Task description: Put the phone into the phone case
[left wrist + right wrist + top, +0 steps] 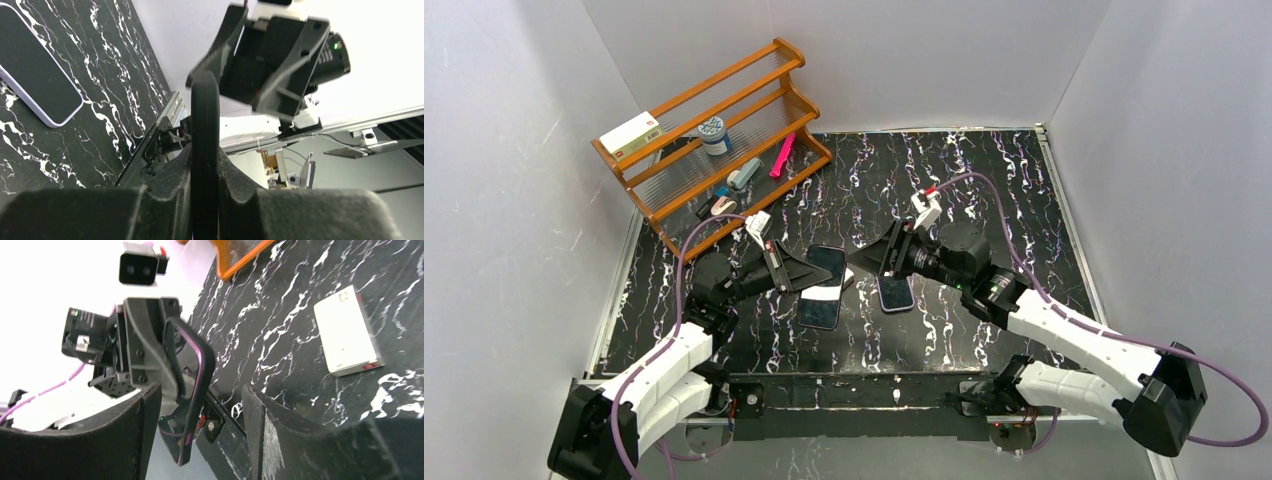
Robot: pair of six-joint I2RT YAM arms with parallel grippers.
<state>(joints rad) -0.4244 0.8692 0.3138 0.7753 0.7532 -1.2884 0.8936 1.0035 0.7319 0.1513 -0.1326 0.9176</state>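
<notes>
Left gripper (804, 277): clamped tight on the edge of the phone case (187, 390), holding it up off the table (984, 180)
Phone case: black with purple trim, nothing in it
Right gripper (861, 262): fingers spread wide, holding nothing, pointed at the case
Phone (895, 293): lying flat on the table, partly under the right gripper
Rack (790, 52): far-left corner, holds a carton (631, 135), a round tin (714, 133) and something pink (782, 155)

Table (984, 180): glossy, black marbled finish. Rack (764, 100): varnished wood, smooth. Phone (895, 293): glossy screen. Case (192, 390): matt black, rubbery look, purple trim. Fingers (300, 440): matt black, grainy plastic.
</notes>
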